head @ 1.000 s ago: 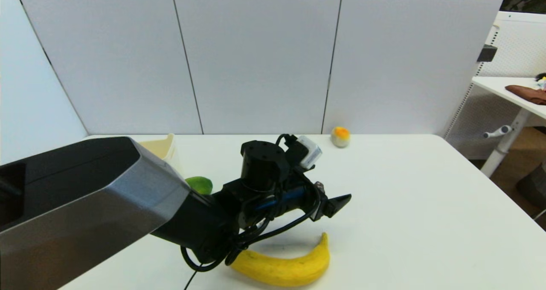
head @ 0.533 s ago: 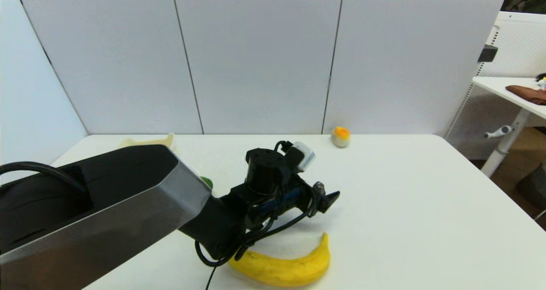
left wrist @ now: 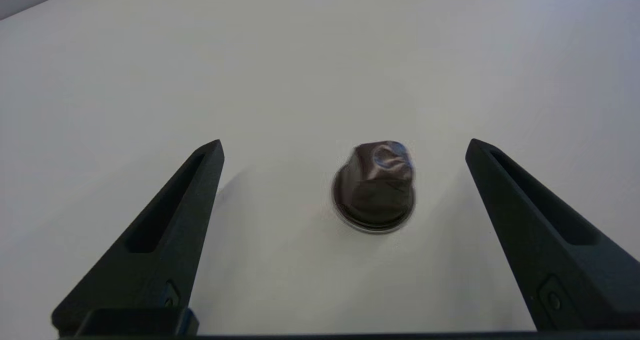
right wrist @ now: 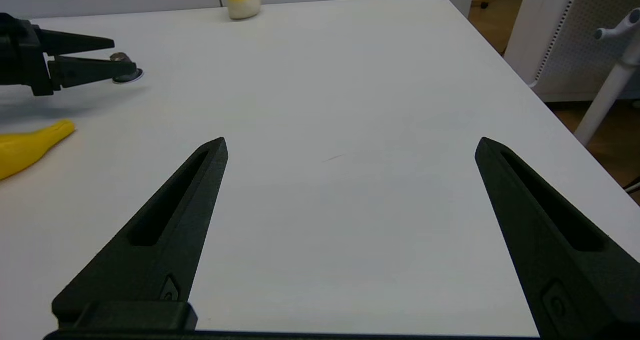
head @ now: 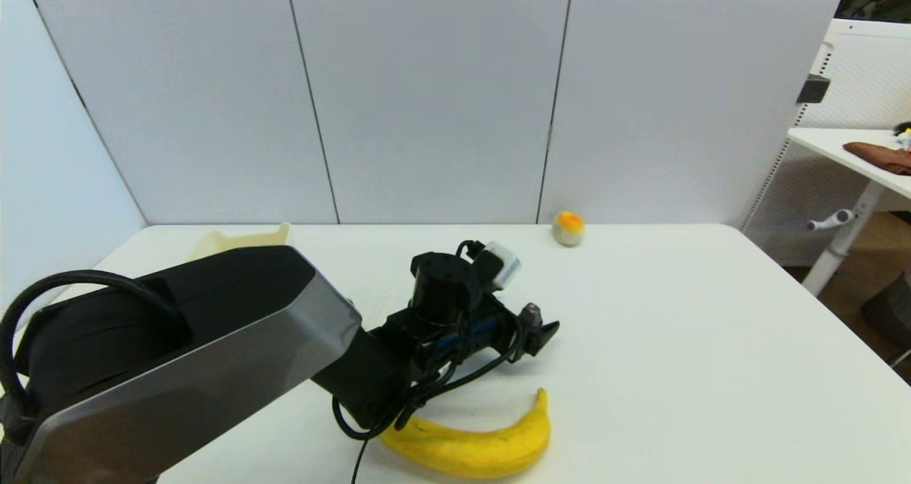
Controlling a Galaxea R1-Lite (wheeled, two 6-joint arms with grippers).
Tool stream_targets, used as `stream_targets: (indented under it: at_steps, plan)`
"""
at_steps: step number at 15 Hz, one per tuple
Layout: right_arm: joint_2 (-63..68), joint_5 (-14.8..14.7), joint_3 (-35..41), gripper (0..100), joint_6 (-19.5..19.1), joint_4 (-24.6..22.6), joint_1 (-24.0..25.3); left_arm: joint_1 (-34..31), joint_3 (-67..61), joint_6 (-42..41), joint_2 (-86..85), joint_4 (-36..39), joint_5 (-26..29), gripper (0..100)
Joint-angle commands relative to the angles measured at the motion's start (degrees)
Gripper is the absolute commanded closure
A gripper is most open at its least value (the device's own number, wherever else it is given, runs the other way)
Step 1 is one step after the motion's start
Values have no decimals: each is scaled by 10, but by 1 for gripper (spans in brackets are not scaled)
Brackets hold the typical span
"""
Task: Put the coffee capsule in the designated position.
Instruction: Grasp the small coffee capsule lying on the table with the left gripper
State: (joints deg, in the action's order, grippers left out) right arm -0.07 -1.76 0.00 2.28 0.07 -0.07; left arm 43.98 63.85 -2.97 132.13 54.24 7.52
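1. Coffee capsule [left wrist: 374, 187] is seen standing rim-down on the white surface [head: 676, 342], dome up, between the two fingers of the left tool [left wrist: 345, 147]; neither finger is touching it.
2. Nearest the robot, a banana [head: 473, 445] is laid just beside the left arm, clear of the grasp line.
3. Left tool is held low and wide open, apparently so the capsule can be straddled before closing; nothing is gripped.
4. Capsule sits slightly toward one finger, so centring is judged useful before the squeeze.
5. Right tool [right wrist: 350, 147] is parked over bare surface, spread wide, holding nothing.
6. Farther back, the cream bin [head: 245, 240] is mostly hidden behind the left arm; capsule is well apart from it.
7. At the far edge, an orange-and-grey ball [head: 568, 228] is left unused.
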Motion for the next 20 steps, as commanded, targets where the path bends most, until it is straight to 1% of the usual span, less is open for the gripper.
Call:
stream_targets:
  at_steps: [1,20]
  plan:
    - [1,0,0,0,0,0,0,0,29,0,19,3,0,0]
    - [1,0,0,0,0,0,1,4,62,15,48,3,1,0]
